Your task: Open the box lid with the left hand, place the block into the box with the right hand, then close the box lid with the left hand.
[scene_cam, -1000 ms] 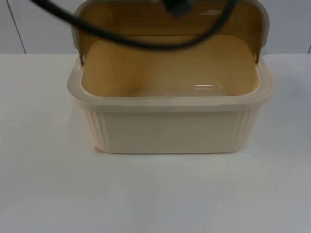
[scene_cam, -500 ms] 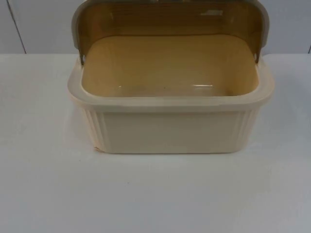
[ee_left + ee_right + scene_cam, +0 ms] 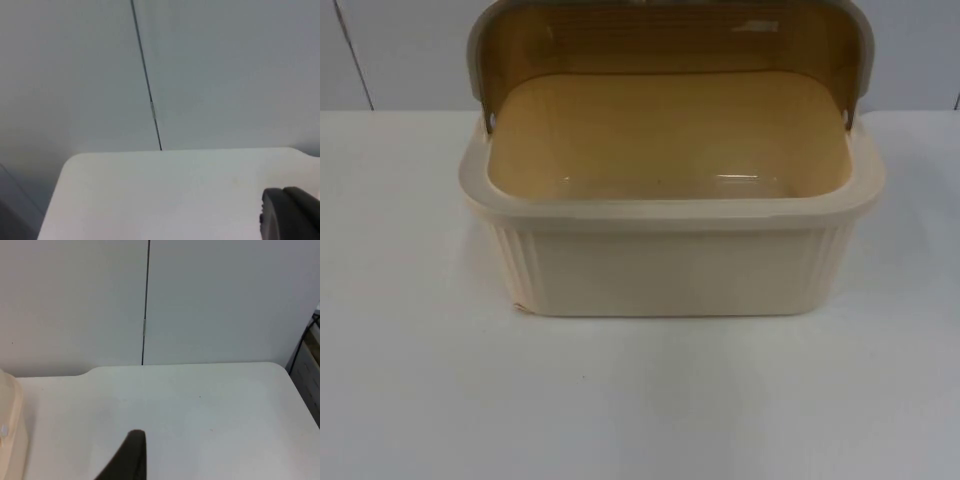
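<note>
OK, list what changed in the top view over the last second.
A black arm part and its cable, which crossed in front of the raised lid a second ago, have withdrawn out of the top view. The cream box has not shifted on the white table; the lid stays open, the inside looks unchanged, and no block is visible.

We see the box (image 3: pixel 670 260) standing mid-worktop (image 3: pixel 640 400), its lid (image 3: pixel 670 40) raised upright at the back, so the mouth lies open from above and from the front. The lid walls off any approach from behind. Bare worktop stretches in front of the box and along both sides, ending at the grey partition wall (image 3: pixel 150 300).
</note>
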`<state>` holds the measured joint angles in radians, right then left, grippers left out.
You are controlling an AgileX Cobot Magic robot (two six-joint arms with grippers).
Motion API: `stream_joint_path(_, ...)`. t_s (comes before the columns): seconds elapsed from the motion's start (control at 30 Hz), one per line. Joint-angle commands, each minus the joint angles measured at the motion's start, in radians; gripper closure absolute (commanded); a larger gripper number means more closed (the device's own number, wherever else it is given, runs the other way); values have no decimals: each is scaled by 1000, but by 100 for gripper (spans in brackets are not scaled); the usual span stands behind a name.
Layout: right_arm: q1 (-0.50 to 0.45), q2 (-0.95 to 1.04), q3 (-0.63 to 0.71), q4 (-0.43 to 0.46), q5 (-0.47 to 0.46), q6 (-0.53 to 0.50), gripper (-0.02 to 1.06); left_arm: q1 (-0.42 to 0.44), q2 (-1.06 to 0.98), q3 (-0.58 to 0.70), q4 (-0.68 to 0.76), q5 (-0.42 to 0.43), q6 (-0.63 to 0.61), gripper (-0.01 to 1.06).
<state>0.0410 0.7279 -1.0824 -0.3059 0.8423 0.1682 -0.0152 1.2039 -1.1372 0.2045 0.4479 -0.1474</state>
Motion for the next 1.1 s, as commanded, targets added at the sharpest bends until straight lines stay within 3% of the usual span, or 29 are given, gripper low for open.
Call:
stream_joint_path(0.0, 4, 0, -4, 4, -1, -1, -1, 5, -7, 15, -1, -35, -2, 105)
stream_joint_path(0.3, 4, 0, -4, 4, -1, -1, -1, 5, 11, 15, 24, -12, 12, 101)
stream_joint_path(0.37, 4, 0, -4, 4, -1, -1, -1, 5, 14, 15, 2, -19, 12, 82)
stream_joint_path(0.43, 4, 0, -4, 4, -1, -1, -1, 5, 14, 15, 1, -27, 0, 41)
stream_joint_path(0.47, 4, 0, -4, 4, -1, -1, -1, 5, 14, 15, 1, -27, 0, 41)
stream_joint_path(0.5, 4, 0, -4, 4, -1, -1, -1, 5, 14, 15, 1, -29, -21, 13)
stream_joint_path(0.53, 4, 0, -4, 4, -1, -1, -1, 5, 14, 15, -3, -38, -28, 1)
stream_joint_path(0.87, 4, 0, -4, 4, -1, 3, -1, 5, -26, 15, -53, -67, -27, 2)
stream_joint_path(1.07, 4, 0, -4, 4, -4, 8, -1, 5, -39, 15, -104, -11, -17, 2)
